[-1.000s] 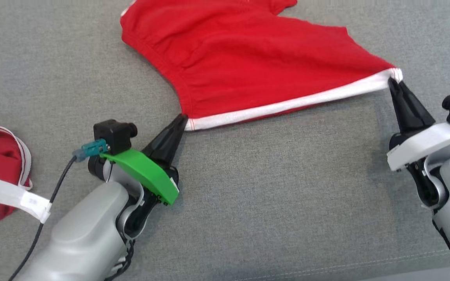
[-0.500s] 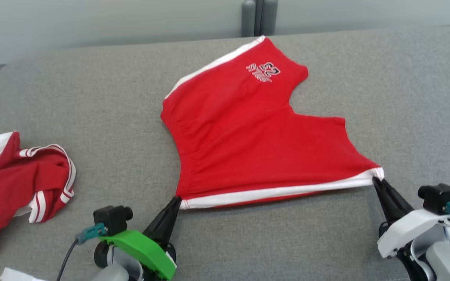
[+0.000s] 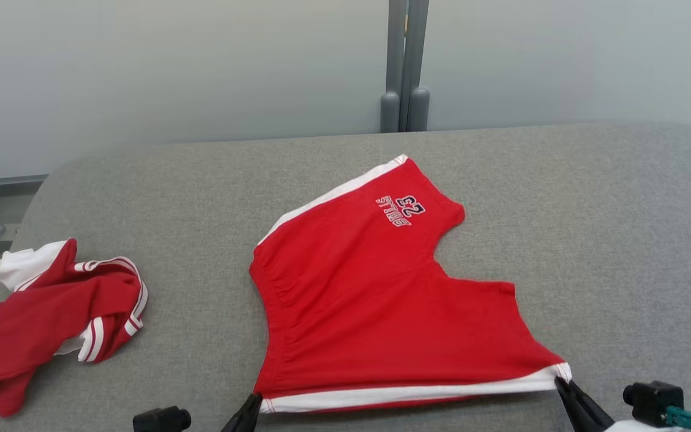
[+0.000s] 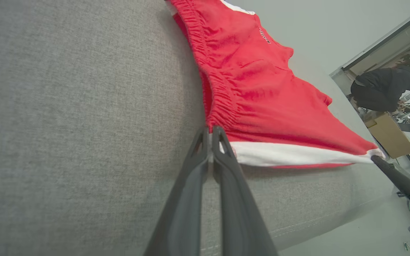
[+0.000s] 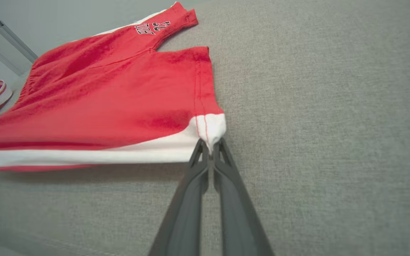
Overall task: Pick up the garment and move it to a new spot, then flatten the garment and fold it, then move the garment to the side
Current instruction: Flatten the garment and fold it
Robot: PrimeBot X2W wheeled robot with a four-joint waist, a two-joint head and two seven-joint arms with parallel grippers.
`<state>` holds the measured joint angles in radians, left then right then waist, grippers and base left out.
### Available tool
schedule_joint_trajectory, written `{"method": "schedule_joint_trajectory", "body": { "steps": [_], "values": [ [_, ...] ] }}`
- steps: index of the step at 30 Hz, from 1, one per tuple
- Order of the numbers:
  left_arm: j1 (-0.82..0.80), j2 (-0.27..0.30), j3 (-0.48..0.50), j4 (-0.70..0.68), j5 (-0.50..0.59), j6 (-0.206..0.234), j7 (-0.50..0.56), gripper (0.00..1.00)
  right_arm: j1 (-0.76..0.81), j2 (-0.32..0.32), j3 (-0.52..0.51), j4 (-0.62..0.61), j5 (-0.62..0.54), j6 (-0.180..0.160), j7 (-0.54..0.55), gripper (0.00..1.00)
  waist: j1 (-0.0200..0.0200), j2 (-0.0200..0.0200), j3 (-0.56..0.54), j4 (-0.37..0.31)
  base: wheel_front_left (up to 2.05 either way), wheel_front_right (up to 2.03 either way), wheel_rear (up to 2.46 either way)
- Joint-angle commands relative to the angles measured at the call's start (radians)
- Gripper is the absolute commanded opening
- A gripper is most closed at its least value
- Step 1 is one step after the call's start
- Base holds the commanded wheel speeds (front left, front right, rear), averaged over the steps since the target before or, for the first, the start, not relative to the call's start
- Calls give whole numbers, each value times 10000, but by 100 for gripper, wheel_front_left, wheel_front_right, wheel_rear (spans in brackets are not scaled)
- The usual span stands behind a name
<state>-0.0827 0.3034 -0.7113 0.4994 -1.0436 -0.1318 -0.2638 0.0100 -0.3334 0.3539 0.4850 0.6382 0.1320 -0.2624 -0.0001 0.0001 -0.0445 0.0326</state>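
Observation:
The garment [image 3: 381, 300] is a pair of red shorts with white side stripes and a printed number, spread mostly flat on the grey cushion. Its near white-striped edge is pulled taut between both grippers. My left gripper [image 3: 255, 401] is shut on the near-left corner at the elastic waistband [image 4: 219, 103]. My right gripper [image 3: 561, 384] is shut on the near-right corner, a white stripe end [image 5: 210, 129]. In the left wrist view my left gripper [image 4: 212, 131] pinches the fabric edge, and my right gripper [image 5: 209, 147] does the same in its own view.
A second red-and-white garment [image 3: 51, 312] lies crumpled at the cushion's left edge. The grey cushion [image 3: 591, 228] ends at a pale wall with a grey post [image 3: 404, 66] behind. A person [image 4: 383, 89] bends over a cardboard box far off in the left wrist view.
The head camera has tilted upward, so the whole scene slid down and the wall came into view. Both grippers keep their hold on the garment's near corners.

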Motion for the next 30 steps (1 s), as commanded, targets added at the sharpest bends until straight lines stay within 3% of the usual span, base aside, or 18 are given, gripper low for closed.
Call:
{"method": "schedule_joint_trajectory", "body": {
  "steps": [1, 12, 22, 30],
  "values": [
    [255, 110, 194, 92, 145, 23, -11, 0, 263, -202, -90, -36, 81, -28, -32, 0, 1, -1, -190, 60, 0, 0, 0],
    [1041, 29, 881, -317, 810, 33, -34, 0, 973, -363, -432, -745, -94, -35, -35, 0, 1, -1, -178, 182, 0, 0, 0],
    [126, -170, 741, -1420, 848, 24, -22, 0, -904, -663, -113, -992, -263, -23, -32, 0, 1, -1, 290, 767, 0, 0, 0],
    [-1793, -468, -49, -1466, 273, 24, -17, 0, -3657, -1185, 154, 61, -421, -22, 127, 0, 1, -1, 1550, 1581, 0, 0, 0]
  ]
}}
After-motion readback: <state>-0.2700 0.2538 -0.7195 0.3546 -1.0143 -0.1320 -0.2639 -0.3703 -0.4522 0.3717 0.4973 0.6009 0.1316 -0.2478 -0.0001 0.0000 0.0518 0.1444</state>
